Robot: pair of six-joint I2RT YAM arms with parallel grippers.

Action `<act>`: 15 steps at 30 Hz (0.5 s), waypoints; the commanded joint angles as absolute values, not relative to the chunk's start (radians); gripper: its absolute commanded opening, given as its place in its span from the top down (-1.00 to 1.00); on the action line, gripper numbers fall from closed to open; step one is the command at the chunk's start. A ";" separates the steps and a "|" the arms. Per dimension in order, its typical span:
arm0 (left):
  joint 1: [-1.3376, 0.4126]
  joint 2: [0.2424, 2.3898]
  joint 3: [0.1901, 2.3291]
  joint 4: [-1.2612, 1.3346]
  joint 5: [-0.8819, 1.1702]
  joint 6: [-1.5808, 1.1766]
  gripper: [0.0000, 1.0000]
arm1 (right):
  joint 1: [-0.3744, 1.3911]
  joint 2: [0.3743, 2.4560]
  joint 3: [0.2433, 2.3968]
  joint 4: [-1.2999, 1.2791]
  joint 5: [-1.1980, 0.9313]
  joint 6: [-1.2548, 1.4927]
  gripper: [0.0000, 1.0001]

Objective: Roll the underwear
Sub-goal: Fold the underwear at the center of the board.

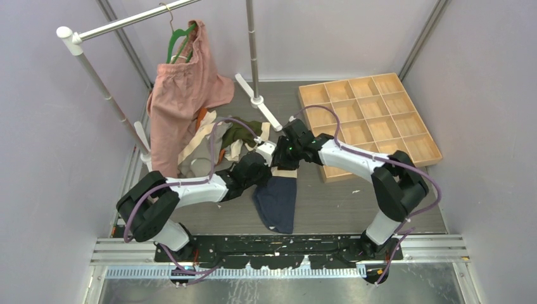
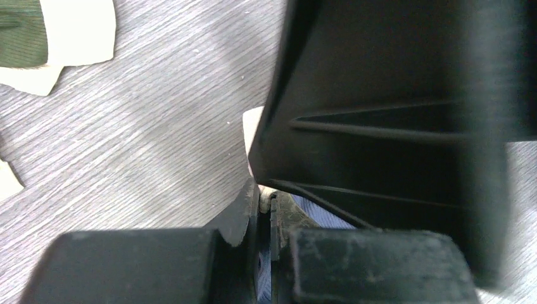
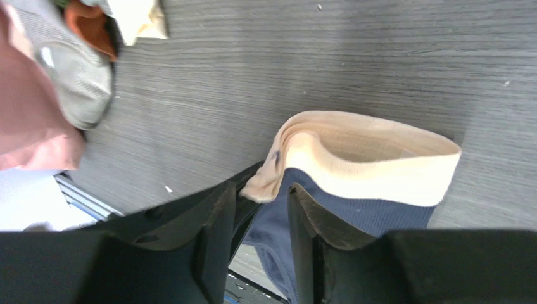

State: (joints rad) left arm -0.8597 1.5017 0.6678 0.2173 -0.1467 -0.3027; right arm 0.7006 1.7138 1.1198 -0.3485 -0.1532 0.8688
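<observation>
Nearest, at bottom centre of the overhead view: navy briefs (image 1: 277, 204) stretched lengthwise on the grey table (image 1: 354, 206), legs toward the lower edge, cream waistband at the far end under the two wrists. Just above, at mid-frame: left gripper (image 2: 265, 201) closed tight, fingers all but touching at the bottom centre of its wrist view, navy cloth showing in the slit between them, so pinching the briefs near the waistband. Beside it, to the right: right gripper (image 3: 261, 197) parted, a clear gap between the fingers, a corner of the cream waistband lying at that gap but not squeezed. Farther up, left of centre: heap of other briefs (image 1: 235, 134), olive, grey and orange among cream bands. Upper right: wooden tray (image 1: 348, 80) of square compartments. Upper left: pink garment (image 1: 180, 101) on a green hanger (image 1: 180, 39), hung from a white rail (image 1: 126, 22).
</observation>
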 commanded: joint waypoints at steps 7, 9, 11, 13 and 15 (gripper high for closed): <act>-0.838 1.507 0.685 0.266 -0.150 -0.314 0.99 | 0.661 1.471 1.013 -0.349 -0.005 0.824 0.10; -0.836 1.505 0.687 0.265 -0.145 -0.321 0.99 | 0.659 1.466 0.993 -0.345 -0.012 0.818 0.31; -0.836 1.504 0.688 0.268 -0.140 -0.326 0.99 | 0.659 1.477 0.980 -0.331 -0.027 0.811 0.52; -0.836 1.506 0.691 0.270 -0.133 -0.331 0.99 | 0.658 1.497 0.977 -0.313 -0.061 0.802 0.68; -0.836 1.507 0.695 0.269 -0.128 -0.336 0.99 | 0.659 1.523 0.982 -0.294 -0.088 0.800 0.81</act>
State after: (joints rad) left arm -0.8421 1.5017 0.6678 0.2203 -0.1436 -0.3164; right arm 0.6571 1.4921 0.9775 -0.3519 -0.0490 0.8207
